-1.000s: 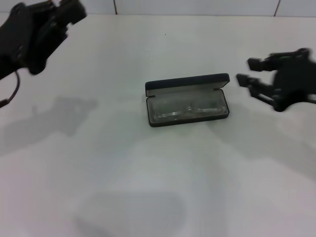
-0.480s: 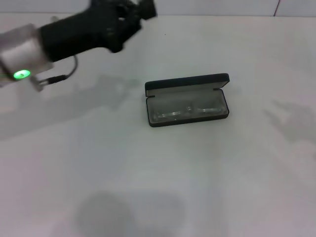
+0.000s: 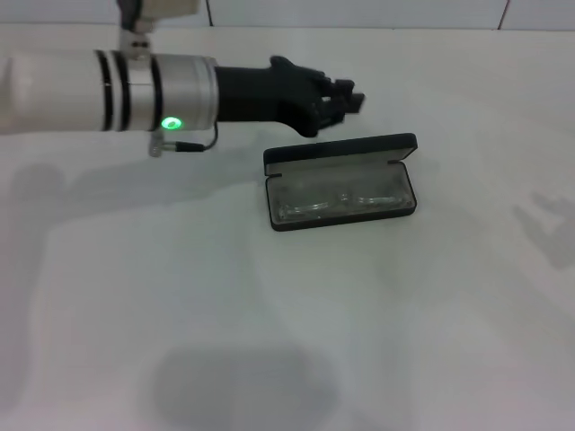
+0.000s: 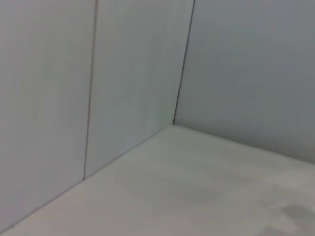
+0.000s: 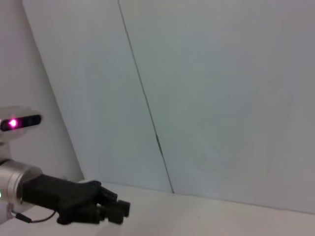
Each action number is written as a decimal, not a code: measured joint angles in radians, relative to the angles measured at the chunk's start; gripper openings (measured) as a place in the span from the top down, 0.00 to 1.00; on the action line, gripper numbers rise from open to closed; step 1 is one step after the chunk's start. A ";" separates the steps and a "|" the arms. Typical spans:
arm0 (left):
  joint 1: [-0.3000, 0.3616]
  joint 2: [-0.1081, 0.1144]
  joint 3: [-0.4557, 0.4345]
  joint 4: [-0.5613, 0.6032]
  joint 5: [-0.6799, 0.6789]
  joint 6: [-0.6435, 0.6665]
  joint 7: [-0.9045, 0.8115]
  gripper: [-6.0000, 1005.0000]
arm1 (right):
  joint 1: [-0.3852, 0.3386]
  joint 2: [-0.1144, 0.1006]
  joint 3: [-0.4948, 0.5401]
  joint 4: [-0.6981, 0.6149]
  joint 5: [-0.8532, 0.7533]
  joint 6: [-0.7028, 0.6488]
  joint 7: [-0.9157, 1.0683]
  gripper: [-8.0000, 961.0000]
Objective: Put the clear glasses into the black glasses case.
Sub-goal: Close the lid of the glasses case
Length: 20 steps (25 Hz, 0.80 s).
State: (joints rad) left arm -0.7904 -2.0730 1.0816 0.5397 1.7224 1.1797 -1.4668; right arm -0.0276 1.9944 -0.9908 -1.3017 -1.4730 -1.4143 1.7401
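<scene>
Glasses (image 3: pixel 340 201) lie inside the open black case (image 3: pixel 341 182), lengthwise along it, lid propped up at the back. The left gripper (image 3: pixel 346 99) hovers just behind that lid, reaching in from the left; its fingers look closed and empty. Right arm is out of sight, so left is nearer for closing the lid

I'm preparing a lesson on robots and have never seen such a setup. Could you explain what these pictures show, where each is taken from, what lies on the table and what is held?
This is a two-armed robot. The head view looks down on a white table. There, the left gripper reaches behind the open black case, holding nothing visible. The clear glasses lie inside the case. The left wrist camera shows only wall and table. The right wrist camera, aimed at the wall, catches the left gripper from afar; the right gripper is not in view.
</scene>
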 joint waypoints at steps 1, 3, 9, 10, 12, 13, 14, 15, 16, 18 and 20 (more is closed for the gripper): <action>-0.004 -0.009 0.000 0.002 0.020 -0.010 -0.004 0.82 | 0.001 0.000 0.001 0.006 0.000 0.001 -0.002 0.66; -0.006 -0.014 0.002 0.001 0.030 -0.022 -0.002 0.77 | 0.002 0.000 0.002 0.013 0.000 0.005 -0.007 0.66; -0.014 -0.015 0.016 -0.016 0.036 -0.056 -0.001 0.76 | 0.020 0.000 0.003 0.039 0.000 0.007 -0.020 0.66; -0.014 -0.015 0.022 -0.017 0.036 -0.059 -0.001 0.76 | 0.024 0.000 0.003 0.046 0.000 0.008 -0.023 0.66; -0.018 -0.015 0.029 -0.030 0.038 -0.076 -0.001 0.75 | 0.035 0.000 0.003 0.065 0.000 0.008 -0.030 0.66; -0.022 -0.015 0.031 -0.037 0.038 -0.085 -0.002 0.75 | 0.041 0.000 0.003 0.074 0.001 0.008 -0.034 0.66; -0.027 -0.015 0.036 -0.049 0.039 -0.100 -0.002 0.75 | 0.046 0.000 0.003 0.082 0.001 0.008 -0.038 0.66; -0.031 -0.016 0.042 -0.058 0.040 -0.112 -0.002 0.75 | 0.049 0.000 0.004 0.088 0.001 0.008 -0.041 0.66; -0.035 -0.016 0.061 -0.064 0.040 -0.130 -0.002 0.75 | 0.052 0.000 0.004 0.093 0.001 0.008 -0.043 0.66; -0.036 -0.016 0.071 -0.065 0.040 -0.142 -0.004 0.75 | 0.059 0.000 0.004 0.102 0.001 0.008 -0.046 0.66; -0.037 -0.016 0.100 -0.065 0.040 -0.167 -0.014 0.75 | 0.064 0.000 0.004 0.108 0.001 0.010 -0.048 0.66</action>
State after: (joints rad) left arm -0.8270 -2.0889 1.1812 0.4743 1.7627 1.0125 -1.4810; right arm 0.0367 1.9941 -0.9866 -1.1939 -1.4719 -1.4045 1.6917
